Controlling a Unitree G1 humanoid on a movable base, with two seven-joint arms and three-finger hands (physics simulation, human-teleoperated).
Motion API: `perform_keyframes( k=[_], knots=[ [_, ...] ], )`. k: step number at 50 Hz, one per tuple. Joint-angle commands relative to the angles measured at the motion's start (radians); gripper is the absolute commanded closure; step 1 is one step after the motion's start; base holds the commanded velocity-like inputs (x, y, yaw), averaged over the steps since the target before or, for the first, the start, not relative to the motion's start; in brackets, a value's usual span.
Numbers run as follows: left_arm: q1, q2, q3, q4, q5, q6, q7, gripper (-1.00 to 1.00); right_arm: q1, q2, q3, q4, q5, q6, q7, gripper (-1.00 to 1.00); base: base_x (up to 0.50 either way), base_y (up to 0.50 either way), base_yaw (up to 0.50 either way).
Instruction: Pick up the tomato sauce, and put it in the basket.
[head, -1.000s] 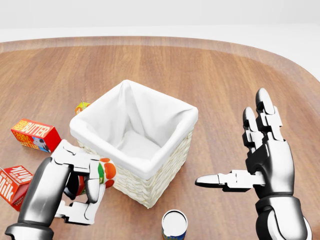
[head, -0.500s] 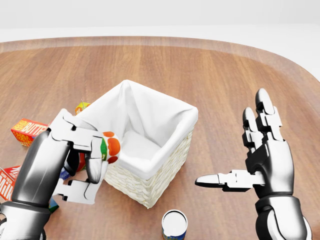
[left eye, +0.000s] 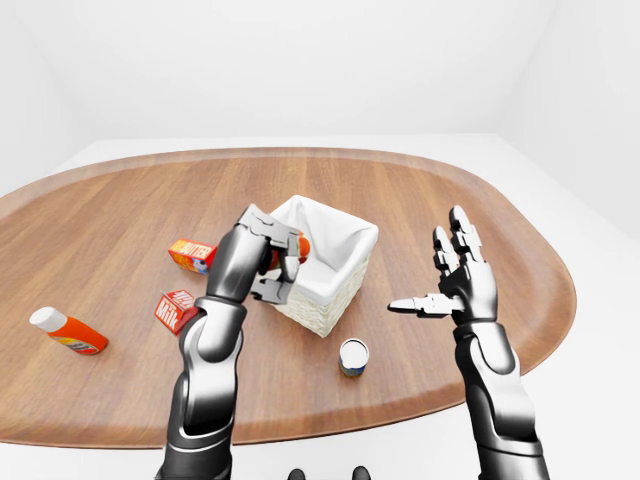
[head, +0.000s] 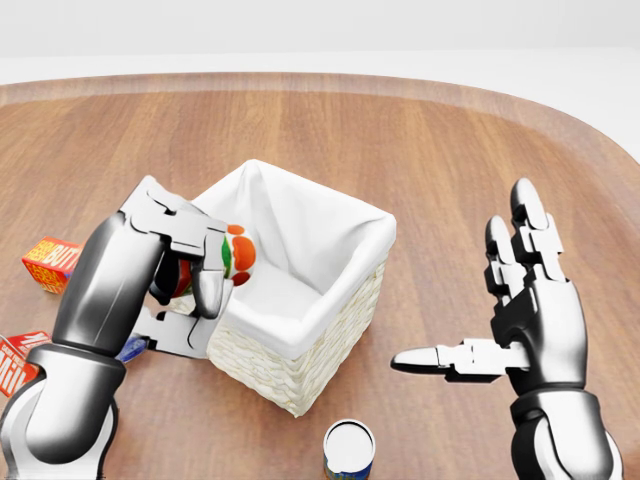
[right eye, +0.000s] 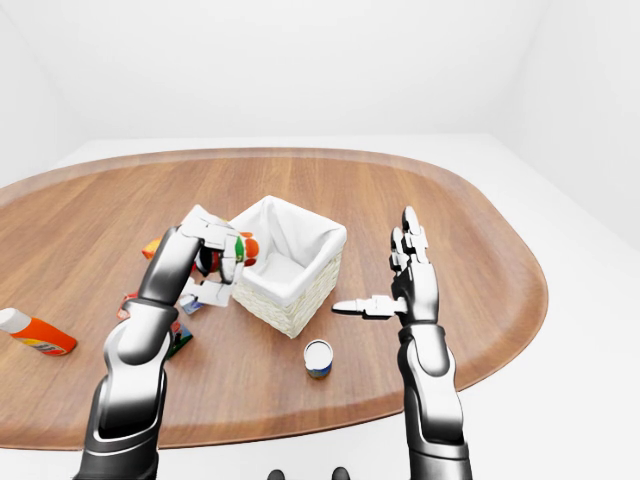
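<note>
The tomato sauce (head: 236, 256), a small can with a red, green and orange label, is tipped sideways in my left hand (head: 200, 300), whose fingers are shut round it. It hangs off the table at the left rim of the basket (head: 330, 300), a square wicker basket with a white cloth liner at the middle of the head view. Whether the can is over the rim or just beside it I cannot tell. My right hand (head: 470, 290) stands open to the right of the basket, fingers up and thumb pointing left, holding nothing.
A tin can (head: 348, 450) stands upright below the basket. A butter box (head: 48, 262) and a milk carton (head: 14, 366) lie at the left of the head view. An orange bottle (left eye: 66, 333) lies far left on the round wooden table (head: 440, 150).
My left hand has lifted the tomato sauce up and to the right, from table height beside the basket to its left rim. The right hand has stayed still.
</note>
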Motion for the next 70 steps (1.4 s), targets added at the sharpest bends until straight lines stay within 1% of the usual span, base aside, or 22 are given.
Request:
perform_keyframes(
  k=[1,6,11,18,24,29,34,39,43,45,50,54,56,61,64,67,68,69,70],
  knots=[
    [-0.099,0.005,0.005,0.106,-0.003,0.000,0.034,1.00,-0.004,-0.002,-0.002,0.015,0.002,0.000,0.000,-1.00,0.00,0.00,0.00],
    [-0.121,0.005,-0.004,0.174,0.003,0.000,0.058,1.00,-0.003,-0.002,-0.002,0.008,0.003,0.000,-0.001,-1.00,0.00,0.00,0.00],
    [-0.160,0.011,0.005,0.252,0.000,0.000,0.080,1.00,-0.005,-0.002,-0.002,0.013,0.003,0.000,-0.001,-1.00,0.00,0.00,0.00],
    [-0.199,0.014,0.004,0.320,0.004,0.000,0.097,1.00,-0.005,-0.002,-0.002,0.017,0.003,0.000,-0.001,-1.00,0.00,0.00,0.00],
    [-0.262,0.020,0.004,0.428,0.013,0.000,0.121,1.00,-0.001,-0.002,-0.001,0.007,0.003,0.000,-0.001,-1.00,0.00,0.00,0.00],
    [-0.342,0.021,0.003,0.526,0.015,0.000,0.137,1.00,-0.003,-0.003,-0.004,0.005,0.006,0.000,-0.002,-1.00,0.00,0.00,0.00],
    [-0.372,0.020,0.002,0.570,0.017,0.000,0.146,1.00,-0.004,-0.003,-0.006,0.005,0.008,0.000,-0.002,-1.00,0.00,0.00,0.00],
    [-0.424,0.020,0.003,0.652,0.010,0.000,0.166,1.00,-0.006,-0.004,-0.008,-0.002,0.010,0.000,-0.004,-1.00,0.00,0.00,0.00],
    [-0.449,0.022,0.005,0.683,0.006,0.000,0.171,1.00,-0.008,-0.005,-0.011,0.002,0.012,0.000,-0.004,-1.00,0.00,0.00,0.00],
    [-0.467,0.024,0.006,0.726,0.001,0.000,0.186,1.00,-0.008,-0.006,-0.011,0.003,0.012,0.000,-0.004,-1.00,0.00,0.00,0.00],
    [-0.491,0.022,0.002,0.749,0.001,0.000,0.183,1.00,-0.009,-0.006,-0.011,0.004,0.012,0.000,-0.007,-1.00,0.00,0.00,0.00],
    [-0.531,0.027,0.006,0.798,0.000,0.000,0.190,1.00,-0.013,-0.008,-0.015,0.011,0.014,0.000,-0.006,-1.00,0.00,0.00,0.00],
    [-0.554,0.029,0.009,0.843,-0.010,0.000,0.197,1.00,-0.013,-0.007,-0.015,0.025,0.013,0.000,-0.005,-1.00,0.00,0.00,0.00],
    [-0.607,0.038,0.011,0.987,-0.023,0.000,0.242,1.00,-0.008,-0.007,-0.012,0.002,0.015,0.000,-0.008,-1.00,0.00,0.00,0.00],
    [-0.620,0.038,0.009,1.011,-0.025,0.000,0.242,1.00,-0.009,-0.008,-0.014,-0.004,0.017,0.000,-0.009,-1.00,0.00,0.00,0.00],
    [-0.653,0.041,0.008,1.074,-0.023,-0.009,0.257,1.00,-0.012,-0.008,-0.015,0.014,0.015,0.000,-0.007,-1.00,0.00,0.00,0.00],
    [-0.659,0.042,0.008,1.079,-0.022,-0.008,0.257,1.00,-0.013,-0.008,-0.015,0.013,0.016,0.000,-0.007,-1.00,0.00,0.00,0.00],
    [-0.674,0.043,0.007,1.105,-0.020,-0.017,0.261,1.00,-0.012,-0.007,-0.014,0.012,0.016,0.000,-0.007,-1.00,0.00,0.00,0.00],
    [-0.681,0.044,0.007,1.115,-0.018,-0.021,0.263,1.00,-0.012,-0.007,-0.014,0.010,0.016,0.000,-0.008,-1.00,0.00,0.00,0.00]
  ],
)
